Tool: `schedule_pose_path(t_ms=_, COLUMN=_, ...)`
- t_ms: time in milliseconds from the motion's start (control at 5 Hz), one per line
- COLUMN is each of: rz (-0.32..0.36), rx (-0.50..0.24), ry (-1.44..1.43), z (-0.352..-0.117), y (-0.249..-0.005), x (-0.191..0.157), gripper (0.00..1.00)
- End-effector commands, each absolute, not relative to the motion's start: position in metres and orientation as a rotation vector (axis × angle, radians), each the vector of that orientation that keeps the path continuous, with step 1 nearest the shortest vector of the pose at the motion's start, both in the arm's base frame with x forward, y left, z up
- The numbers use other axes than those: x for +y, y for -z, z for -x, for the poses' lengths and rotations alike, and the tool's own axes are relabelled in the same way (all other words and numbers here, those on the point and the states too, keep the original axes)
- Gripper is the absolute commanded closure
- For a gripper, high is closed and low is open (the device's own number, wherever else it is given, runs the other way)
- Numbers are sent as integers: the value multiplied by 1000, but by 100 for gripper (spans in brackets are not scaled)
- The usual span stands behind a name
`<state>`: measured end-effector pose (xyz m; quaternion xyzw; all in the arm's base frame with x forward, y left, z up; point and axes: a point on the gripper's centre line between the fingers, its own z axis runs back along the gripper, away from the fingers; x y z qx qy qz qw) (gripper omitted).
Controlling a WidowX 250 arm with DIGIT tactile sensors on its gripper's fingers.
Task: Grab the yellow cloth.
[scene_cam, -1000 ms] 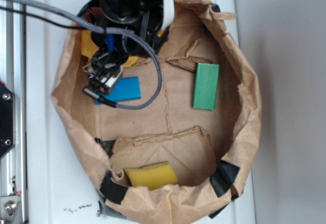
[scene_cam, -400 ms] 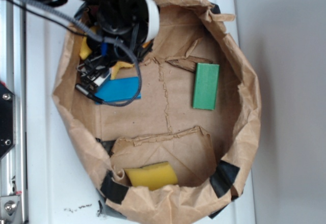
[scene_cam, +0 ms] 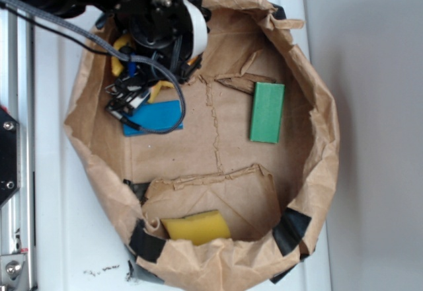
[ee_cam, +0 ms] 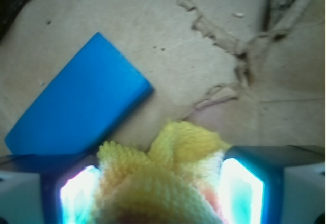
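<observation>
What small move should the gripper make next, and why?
Probably close the fingers fully, then lift. In the wrist view the yellow cloth is bunched between both fingers, filling the gap, and the blue block lies apart from it on the paper.

Arm over the far-left corner of a paper-lined tub

From above, a brown paper bag, rolled down into a shallow tub with black tape at its near corners, sits on a white bench. The black robot arm reaches in at the upper left, its grey cable looping down over a blue block. Bits of the yellow cloth show around the gripper, though the arm hides how the fingers sit. A green block lies well apart on the right, and a smooth yellow sponge rests at the near edge.
</observation>
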<state>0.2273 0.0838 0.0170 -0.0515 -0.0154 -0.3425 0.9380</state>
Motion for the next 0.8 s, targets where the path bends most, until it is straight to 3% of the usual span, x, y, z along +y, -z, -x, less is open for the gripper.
schedule_pose_path(t_ms=0, rz=284, rx=-50, ry=713, z=-233, y=-73, x=66, gripper=100)
schedule_pose_path(t_ms=200, rz=382, rx=-59, ry=714, z=-232, y=-110, x=56, gripper=100)
schedule_pose_path(t_ms=600, rz=478, rx=-95, ry=697, z=-235, y=-146, x=47, gripper=100)
